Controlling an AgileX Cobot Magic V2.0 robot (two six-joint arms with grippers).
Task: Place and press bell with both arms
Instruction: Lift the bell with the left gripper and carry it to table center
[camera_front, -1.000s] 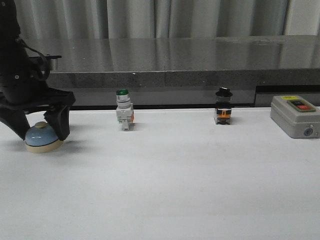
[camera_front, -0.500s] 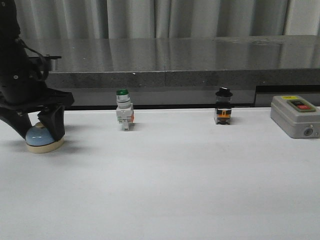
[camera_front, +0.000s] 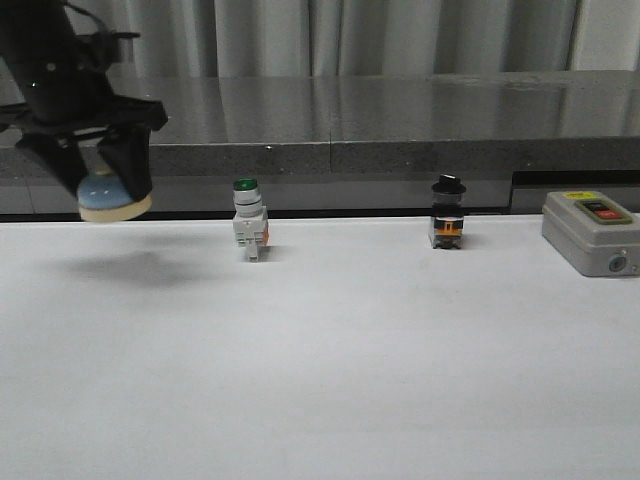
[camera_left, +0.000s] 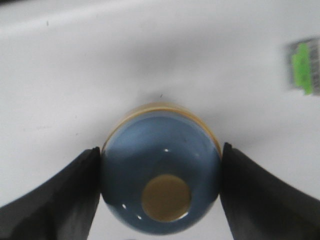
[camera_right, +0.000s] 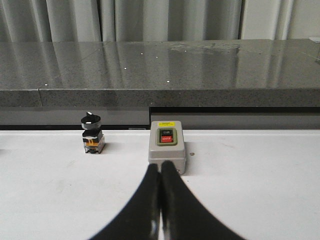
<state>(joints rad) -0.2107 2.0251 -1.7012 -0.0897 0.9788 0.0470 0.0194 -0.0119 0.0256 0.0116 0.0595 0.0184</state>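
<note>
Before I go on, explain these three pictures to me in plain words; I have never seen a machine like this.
This is a two-armed robot at a white table. The front picture looks forward over the table. The other two come from cameras on each wrist, the left looking down and the right looking forward across the table.

The left gripper is shut on the bell, a light-blue dome with a cream base, and holds it in the air above the table. The left wrist picture shows the same bell from above, clamped between two black fingers.

The right gripper is shut and holds nothing.

On the table stand a green-capped switch, a black-capped switch and a grey box with red and green buttons.
</note>
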